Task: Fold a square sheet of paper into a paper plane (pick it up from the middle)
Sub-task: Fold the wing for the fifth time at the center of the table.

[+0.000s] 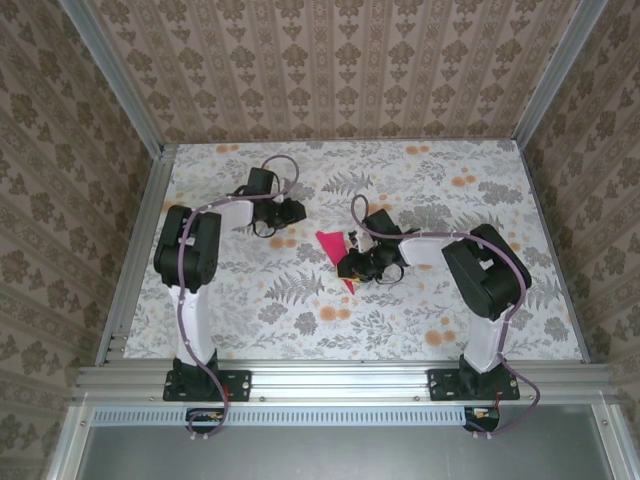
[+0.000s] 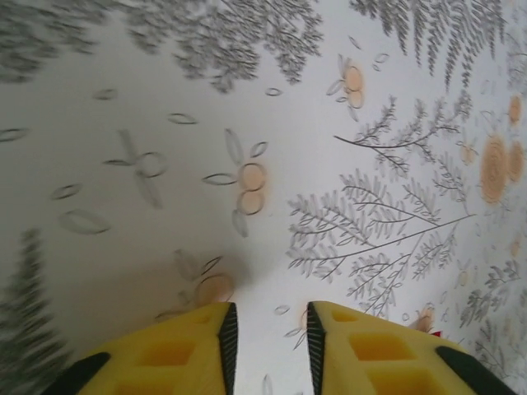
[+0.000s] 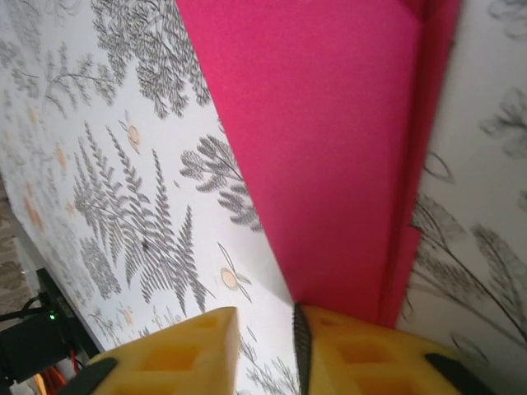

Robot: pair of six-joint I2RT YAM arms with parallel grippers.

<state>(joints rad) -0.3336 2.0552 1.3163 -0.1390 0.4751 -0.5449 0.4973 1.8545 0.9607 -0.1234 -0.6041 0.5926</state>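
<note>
**Left gripper point(image 2: 270, 333) over the flowered cloth point(image 2: 123, 123)**

The gripper's two yellow fingers point(image 2: 165, 358) stand a narrow gap apart at the bottom edge, with only cloth showing between them. Grey ferns point(image 2: 387, 230) and orange flowers point(image 2: 249, 188) pattern the cloth.

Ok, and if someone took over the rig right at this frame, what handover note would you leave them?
Left gripper: jaws slightly apart, nothing between them, over bare tablecloth, off to the left of the paper.
Right gripper: jaws slightly apart, nothing between them, low at the pointed tip of the paper plane.
Paper plane: lies flat mid-table as a narrow pointed magenta shape, with layered flaps along one long edge.
Done: the main folds, by the look of it.
Left: check that the dart is complete. The wings cannot be judged from these views.
</note>
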